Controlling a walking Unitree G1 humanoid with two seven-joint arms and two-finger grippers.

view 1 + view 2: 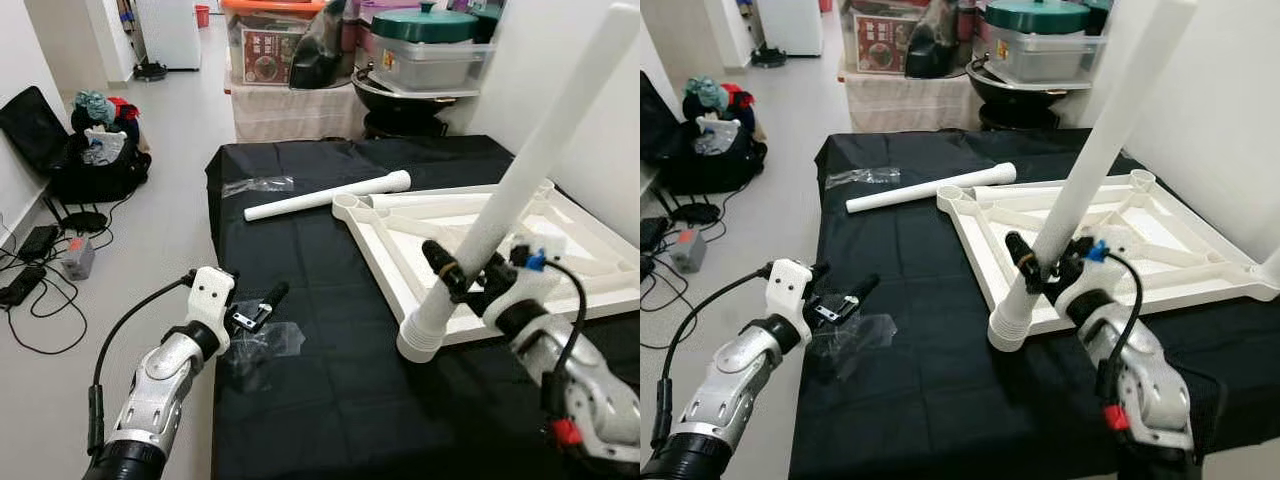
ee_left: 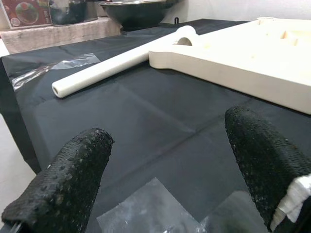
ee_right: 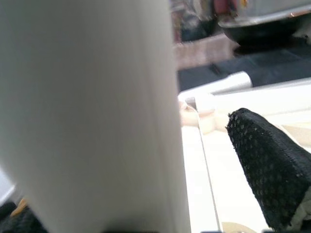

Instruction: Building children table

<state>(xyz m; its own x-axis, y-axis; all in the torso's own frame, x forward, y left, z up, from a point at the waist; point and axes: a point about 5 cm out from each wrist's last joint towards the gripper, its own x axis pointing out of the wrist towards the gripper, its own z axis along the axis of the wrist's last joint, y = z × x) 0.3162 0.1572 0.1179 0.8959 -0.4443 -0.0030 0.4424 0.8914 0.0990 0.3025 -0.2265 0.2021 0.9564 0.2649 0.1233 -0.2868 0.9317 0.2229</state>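
Left gripper (image 1: 262, 305) jaws apart, low, right gripper (image 1: 470, 275) jaws clamped, forearm raised

bright even daylight, right wrist view blurred

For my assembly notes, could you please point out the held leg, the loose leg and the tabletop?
held leg (image 1: 520, 180), left eye view, mid-shaft.
loose leg (image 1: 320, 198), left eye view, mid-shaft.
tabletop (image 1: 975, 245), right eye view, near rim.
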